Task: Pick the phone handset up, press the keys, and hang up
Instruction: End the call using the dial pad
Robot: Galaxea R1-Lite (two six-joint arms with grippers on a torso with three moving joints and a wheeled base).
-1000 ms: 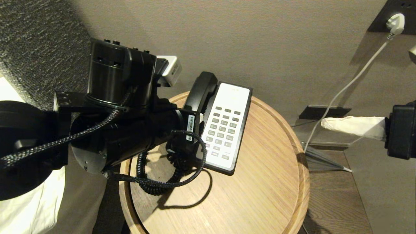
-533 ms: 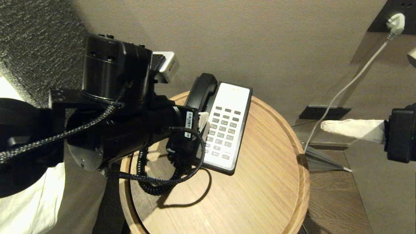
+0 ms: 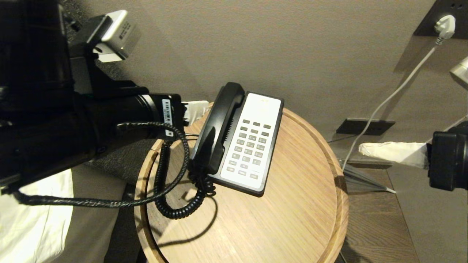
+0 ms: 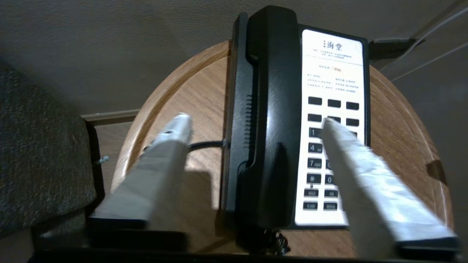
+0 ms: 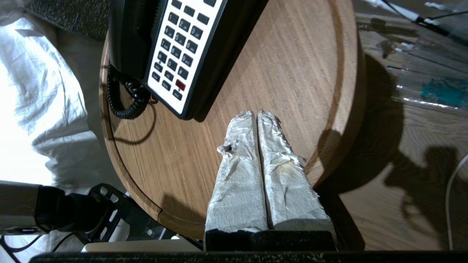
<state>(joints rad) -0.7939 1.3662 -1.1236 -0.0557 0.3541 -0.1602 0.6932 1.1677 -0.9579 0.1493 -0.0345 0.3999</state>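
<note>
The round wooden surface fills the near middle of the head view, bare at its near edge, with white bedding to its left and wood floor to its right. The coiled cord loops over the near-left part of the surface and runs up to the near end of the phone handset. The phone handset lies in its cradle along the left side of the phone base, which sits on the far-left part of the surface with its keypad facing up.

The left end effector hangs above and to the left of the phone, its two white-wrapped fingers spread wide; in its wrist view one finger lines up over the wood left of the handset and the other over the keypad. It has hold of nothing and stands clear of the handset.

The right end effector waits off the right side of the surface, its wrapped fingers pressed together with nothing between them, pointing toward the phone base's near-right corner.

Farther back, a white cable runs from a wall plug down to the floor at the far right.
</note>
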